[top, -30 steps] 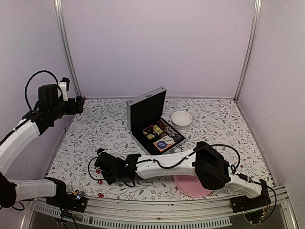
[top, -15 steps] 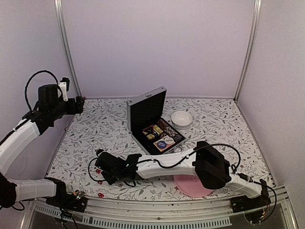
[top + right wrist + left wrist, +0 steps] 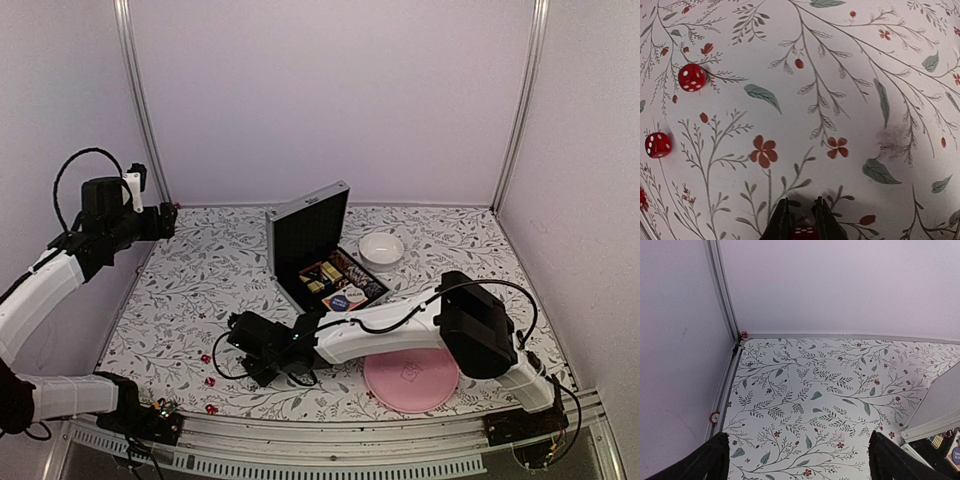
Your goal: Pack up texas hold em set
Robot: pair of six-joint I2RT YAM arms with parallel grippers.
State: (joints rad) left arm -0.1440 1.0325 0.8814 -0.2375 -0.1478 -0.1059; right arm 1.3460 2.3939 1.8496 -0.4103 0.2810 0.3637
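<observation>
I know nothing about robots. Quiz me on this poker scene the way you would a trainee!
1. True or false: the silver case stands with its lid up.
2. What does the right gripper pinch? A) a red die B) a chip C) a card deck
3. Fill in: the left gripper is ____ and holds nothing.
Key: 1 true; 2 A; 3 open.

Red die (image 3: pixel 804 233) in right claw (image 3: pixel 801 219)
</observation>
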